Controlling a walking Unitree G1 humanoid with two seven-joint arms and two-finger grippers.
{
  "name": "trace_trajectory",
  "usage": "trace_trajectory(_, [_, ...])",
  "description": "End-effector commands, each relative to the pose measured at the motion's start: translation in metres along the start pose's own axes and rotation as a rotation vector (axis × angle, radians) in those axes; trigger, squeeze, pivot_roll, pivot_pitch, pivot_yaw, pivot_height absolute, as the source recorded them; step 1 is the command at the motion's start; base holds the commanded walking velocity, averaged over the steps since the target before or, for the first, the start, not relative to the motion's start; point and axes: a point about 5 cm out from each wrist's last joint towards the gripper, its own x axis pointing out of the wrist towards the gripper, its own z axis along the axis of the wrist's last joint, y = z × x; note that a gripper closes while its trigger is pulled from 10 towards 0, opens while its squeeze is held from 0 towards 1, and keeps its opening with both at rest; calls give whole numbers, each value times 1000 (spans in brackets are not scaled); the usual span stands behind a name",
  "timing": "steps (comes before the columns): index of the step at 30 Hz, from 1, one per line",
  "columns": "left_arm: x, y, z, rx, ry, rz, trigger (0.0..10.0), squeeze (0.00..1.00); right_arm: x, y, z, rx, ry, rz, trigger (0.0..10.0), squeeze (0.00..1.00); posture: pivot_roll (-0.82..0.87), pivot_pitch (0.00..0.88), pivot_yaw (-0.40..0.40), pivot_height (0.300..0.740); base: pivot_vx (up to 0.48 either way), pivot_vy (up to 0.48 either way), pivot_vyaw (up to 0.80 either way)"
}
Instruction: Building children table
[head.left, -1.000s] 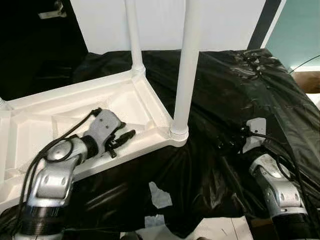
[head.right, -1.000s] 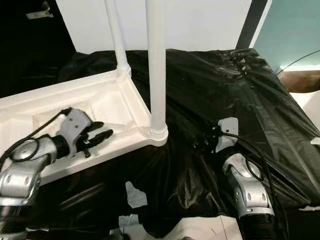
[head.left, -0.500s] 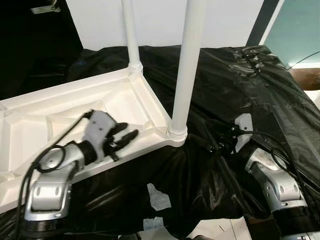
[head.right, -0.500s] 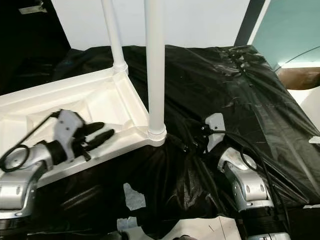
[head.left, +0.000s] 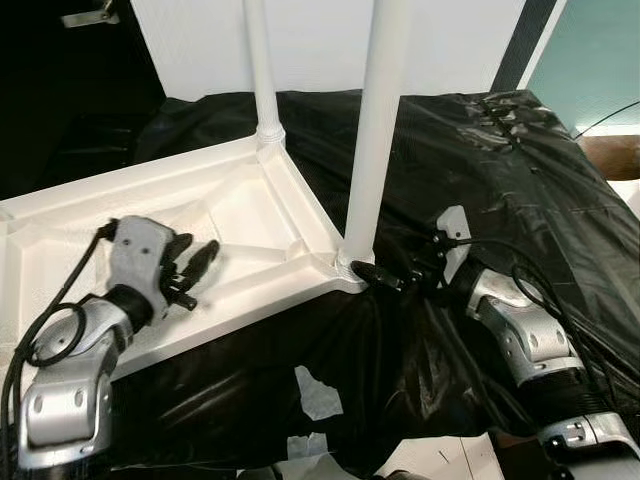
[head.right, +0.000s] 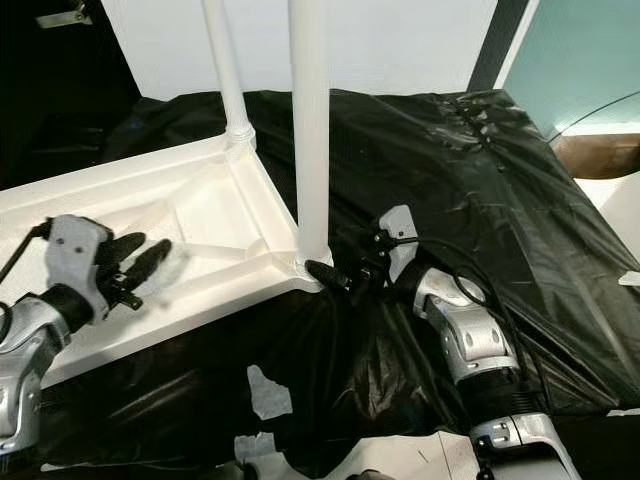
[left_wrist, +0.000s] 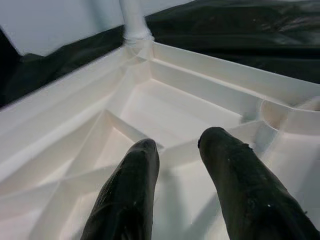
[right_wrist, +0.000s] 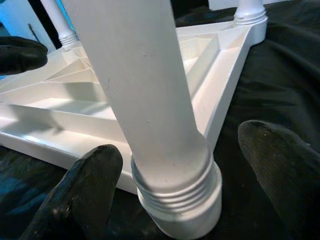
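so the white kids table top (head.left: 190, 215) is lying upside down on a black plastic sheet (head.left: 470, 170), ribbed underside up, with at least three legs standing in its corner sockets. taking the near leg (head.left: 372, 130) as the landmark: the far leg (head.left: 262, 70) is behind it along the same edge of the top. the right gripper (head.left: 385, 278) is down at the base of the near leg, fingers spread wide either side of the threaded collar (right_wrist: 176, 192) and not closed on it yet. looks like one fingertip is close to touching the collar, but hard to say from the head view. the left gripper (head.left: 195, 262) is well off to the left of that leg, over the ribbed inside of the top, fingers a bit apart and holding nothing. my guess is the step is seating or tightening that leg, so i'd square the fingers on the round shaft just above the collar, squeeze evenly, and use the left gripper to press the top down so it doesn't slide on the slick plastic.
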Motion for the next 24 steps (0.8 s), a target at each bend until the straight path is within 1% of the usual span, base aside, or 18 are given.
trace_trajectory(1, [-4, 1, 0, -31, -2, 51, 10000, 0, 2, 2, -2, -9, 12, 21, 10000, 0, 88, 101, 18, 740, 0, 0, 0])
trace_trajectory(2, [-10, 0, 1, -81, -35, 56, 10000, 0, 5, 4, -2, -7, 15, 47, 10000, 0, 81, 103, 32, 740, 0, 0, 0])
trace_trajectory(3, [-10, 0, 1, -81, -35, 56, 10000, 0, 5, 4, -2, -7, 15, 47, 10000, 0, 81, 103, 32, 740, 0, 0, 0])
trace_trajectory(4, [-14, -1, 2, -112, -57, 59, 10000, 0, 6, 5, -3, -6, 18, 64, 10000, 0, 81, 103, 32, 740, 0, 0, 0])
trace_trajectory(5, [-19, -2, 3, -139, -95, 66, 10000, 0, 9, 6, -3, -5, 18, 79, 10000, 0, 77, 103, 37, 740, 0, 0, 0])
trace_trajectory(6, [-24, -2, 5, -196, -147, 68, 10000, 0, 11, 7, -3, -5, 18, 88, 10000, 0, 76, 104, 42, 740, 0, 0, 0])
trace_trajectory(7, [-24, -2, 5, -196, -147, 68, 10000, 0, 11, 7, -3, -5, 18, 88, 10000, 0, 76, 104, 42, 740, 0, 0, 0])
trace_trajectory(9, [-32, -3, 8, -284, -231, 58, 10000, 0, 15, 6, -4, -7, 16, 100, 10000, 0, 77, 102, 45, 740, 0, 0, 0])
trace_trajectory(10, [-32, -3, 8, -284, -231, 58, 10000, 0, 15, 6, -4, -7, 16, 100, 10000, 0, 77, 102, 45, 740, 0, 0, 0])
trace_trajectory(11, [-34, -3, 8, -303, -251, 53, 10000, 0, 16, 6, -4, -8, 15, 103, 10000, 0, 77, 102, 45, 740, 0, 0, 0])
trace_trajectory(12, [-39, -3, 6, -312, -258, 53, 10000, 0, 18, 6, -4, -15, 11, 105, 10000, 0, 81, 97, 49, 740, 0, 0, 0])
trace_trajectory(14, [-39, -3, 6, -312, -258, 53, 10000, 0, 18, 6, -4, -15, 11, 105, 10000, 0, 81, 97, 49, 740, 0, 0, 0])
trace_trajectory(17, [-43, -5, 2, -316, -239, 37, 10000, 0, 20, 5, -5, -18, 9, 105, 10000, 0, 81, 97, 49, 740, 0, 0, 0])
trace_trajectory(18, [-47, -17, -2, -313, -204, -43, 10000, 0, 22, 4, -5, -21, 7, 103, 10000, 0, 92, 89, 42, 740, 0, 0, 0])
trace_trajectory(21, [-47, -17, -2, -313, -204, -43, 10000, 0, 22, 4, -5, -21, 7, 103, 10000, 0, 92, 89, 42, 740, 0, 0, 0])
trace_trajectory(22, [-46, -35, -9, -303, -146, -126, 10000, 0, 23, 2, -5, -29, 7, 100, 10000, 0, 97, 82, 35, 740, 0, 0, 0])
trace_trajectory(23, [-46, -35, -9, -303, -146, -126, 10000, 0, 23, 2, -5, -29, 7, 100, 10000, 0, 97, 82, 35, 740, 0, 0, 0])
trace_trajectory(24, [-41, -54, -16, -271, -89, -187, 10000, 0, 25, 0, -4, -43, 9, 99, 10000, 0, 99, 79, 29, 740, 0, 0, 0])
